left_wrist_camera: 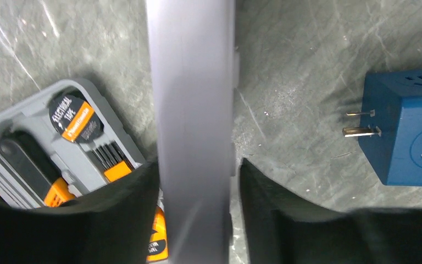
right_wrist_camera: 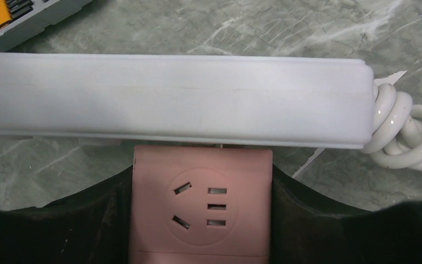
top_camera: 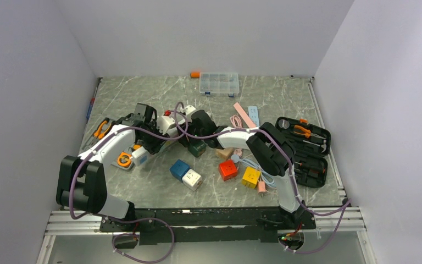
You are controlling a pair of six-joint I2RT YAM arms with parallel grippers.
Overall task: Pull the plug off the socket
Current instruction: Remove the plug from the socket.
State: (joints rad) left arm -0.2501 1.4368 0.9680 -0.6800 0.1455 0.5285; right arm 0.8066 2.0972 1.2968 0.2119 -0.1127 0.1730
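Right-wrist view first. The socket (right_wrist_camera: 170,99), a long white bar, lies across the frame from nine to three o'clock with a plain side toward the camera. Below it, toward six o'clock, a pink cube plug (right_wrist_camera: 200,206) sits close against the bar's lower edge, and a sliver of metal prong shows in the seam. The right gripper (right_wrist_camera: 200,176) pinches this plug, with one black finger pressed to each side. At three o'clock the white cord (right_wrist_camera: 401,132) leaves the bar's end in a bunched coil. A grey tool case (right_wrist_camera: 27,16) cuts the corner at eleven o'clock. The grey-green marbled table (right_wrist_camera: 318,27) shows behind.

Left-wrist view. The same bar runs from twelve to six o'clock down the middle, blurred by closeness. The left gripper (left_wrist_camera: 198,165) is open around it, a black finger on either flank. At three o'clock a blue cube adapter (left_wrist_camera: 406,132) lies on the table apart from the bar, its two bare prongs pointing toward nine o'clock. The grey case sits at eight o'clock and carries a round label reading "electrical tape".

Top view. The arms meet left of centre, left from nine o'clock and right from three, with the socket largely hidden between them. A red cube (top_camera: 228,169) and a yellow cube (top_camera: 251,177) lie toward six o'clock. An open black tool case (top_camera: 302,148) is at three o'clock and a clear compartment box (top_camera: 218,83) at twelve.
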